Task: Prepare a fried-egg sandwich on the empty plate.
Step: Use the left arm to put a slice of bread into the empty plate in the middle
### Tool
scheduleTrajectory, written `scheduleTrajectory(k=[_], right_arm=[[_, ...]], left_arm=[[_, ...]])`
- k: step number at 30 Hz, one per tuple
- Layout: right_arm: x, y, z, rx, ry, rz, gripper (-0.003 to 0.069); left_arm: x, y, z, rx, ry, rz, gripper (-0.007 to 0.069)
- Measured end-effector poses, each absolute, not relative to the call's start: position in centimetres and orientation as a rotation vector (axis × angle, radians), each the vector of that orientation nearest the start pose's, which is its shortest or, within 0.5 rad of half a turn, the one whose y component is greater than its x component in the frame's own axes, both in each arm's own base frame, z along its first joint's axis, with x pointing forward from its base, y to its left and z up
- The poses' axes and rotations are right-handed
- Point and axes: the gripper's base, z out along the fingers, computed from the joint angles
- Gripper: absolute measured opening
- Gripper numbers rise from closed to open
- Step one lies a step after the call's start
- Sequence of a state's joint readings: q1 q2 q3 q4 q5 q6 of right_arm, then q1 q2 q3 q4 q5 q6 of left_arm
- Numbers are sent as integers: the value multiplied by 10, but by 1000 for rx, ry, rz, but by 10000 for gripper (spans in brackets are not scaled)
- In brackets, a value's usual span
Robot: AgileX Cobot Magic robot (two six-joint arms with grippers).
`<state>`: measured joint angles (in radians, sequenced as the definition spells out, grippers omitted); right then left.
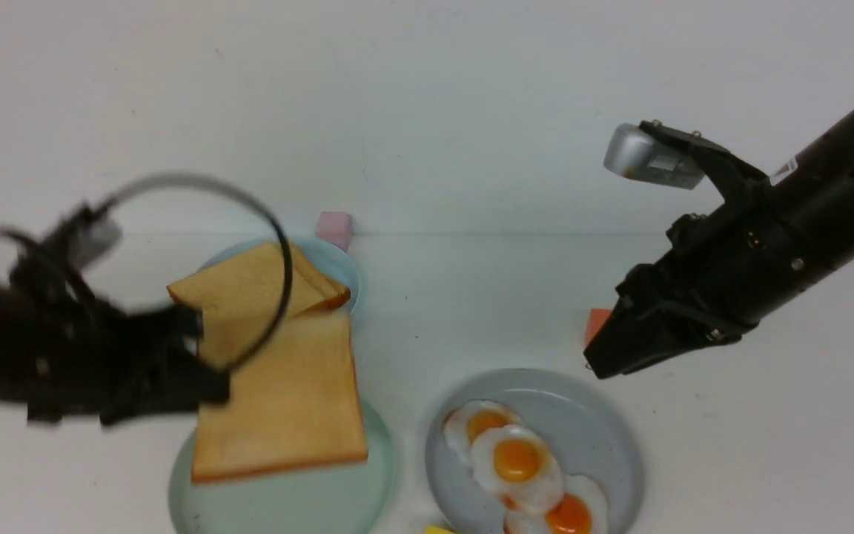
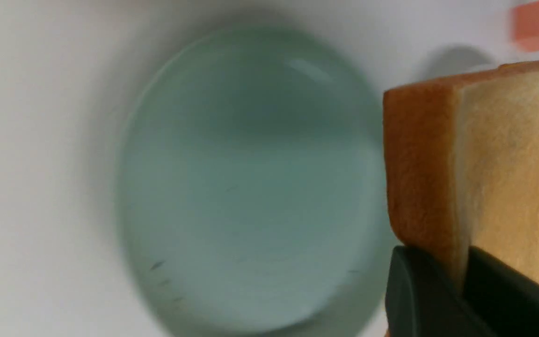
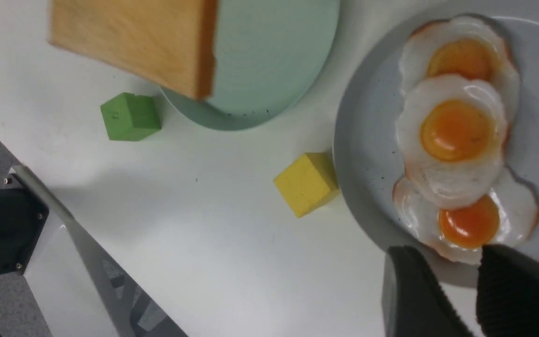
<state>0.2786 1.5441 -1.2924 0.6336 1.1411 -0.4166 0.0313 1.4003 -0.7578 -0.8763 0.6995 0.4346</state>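
Nearest edge: yellow block (image 1: 438,529), just beside the rim of the grey plate (image 1: 597,430) and between it and the mint-green plate (image 1: 286,508). A green block (image 3: 130,116) sits near the mint-green plate's rim, seen in the right wrist view only. The mint-green plate lies near-left on the white table (image 1: 731,445), its dish bare. The grey plate is to its right, the two apart, and carries three fried eggs (image 1: 520,463) overlapping in a row that runs diagonally, yolks up. Toast slice (image 1: 286,400) is held over the far half of the mint-green plate. Broad face up toward the front camera, longer side running near to far, darker crust on the near edge, slightly tilted. Cannot tell for sure whether its near edge touches the plate; the left wrist view suggests it is lifted clear. Left gripper (image 1: 201,352) is blurred and pinches the slice by its left edge, a finger (image 2: 419,299) on each face. Right gripper (image 1: 601,362) hovers above the grey plate's far rim, jaws standing apart with nothing between them. Orange block (image 1: 597,322) is partly hidden behind it. Farther back on the left, a light-blue plate (image 1: 342,267) holds stacked toast slices (image 1: 238,285). Farthest, a pink block (image 1: 334,226) sits by the wall, just behind that plate.
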Motion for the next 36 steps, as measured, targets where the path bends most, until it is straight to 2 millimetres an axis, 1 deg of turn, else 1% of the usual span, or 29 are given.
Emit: scheduleTrajectory(k=[2, 5, 11, 14, 16, 18, 22, 24, 25, 26, 27, 28, 29, 30, 32, 33, 36], right_arm=[[284, 132, 315, -676, 2637, 824, 239], [286, 132, 315, -667, 2624, 812, 239], [294, 132, 306, -649, 2628, 780, 242], [300, 133, 298, -632, 2637, 775, 247], [305, 134, 293, -619, 2643, 770, 259], [310, 135, 284, -611, 2661, 762, 282], [322, 138, 261, -608, 2709, 727, 343], [328, 139, 247, -610, 2735, 715, 365], [329, 140, 245, -612, 2737, 712, 372], [335, 141, 232, -617, 2755, 702, 384], [338, 141, 225, -624, 2760, 694, 389], [341, 142, 218, -637, 2764, 685, 392], [341, 142, 218, -639, 2761, 683, 392], [345, 143, 207, -656, 2770, 675, 394], [349, 144, 194, -667, 2786, 676, 395], [352, 145, 184, -672, 2802, 687, 395], [355, 148, 169, -666, 2822, 721, 395]], left_arm=[[252, -33, 208, -320, 2600, -715, 80], [253, -29, 191, -376, 2619, -659, 80], [261, -30, 164, -452, 2687, -678, 81], [264, -31, 158, -435, 2705, -698, 117], [266, -32, 157, -428, 2700, -704, 160], [267, -32, 158, -420, 2699, -715, 225], [269, -35, 163, -378, 2712, -755, 376], [269, -36, 166, -328, 2732, -764, 432], [269, -36, 166, -328, 2733, -768, 437], [268, -37, 172, -288, 2748, -770, 472], [267, -37, 178, -270, 2754, -771, 489], [267, -37, 184, -256, 2752, -768, 496], [267, -37, 185, -257, 2752, -768, 498], [265, -37, 197, -216, 2742, -766, 501], [260, -39, 216, -152, 2718, -777, 498], [253, -41, 231, -86, 2682, -788, 488], [233, -51, 261, 135, 2591, -787, 438]])
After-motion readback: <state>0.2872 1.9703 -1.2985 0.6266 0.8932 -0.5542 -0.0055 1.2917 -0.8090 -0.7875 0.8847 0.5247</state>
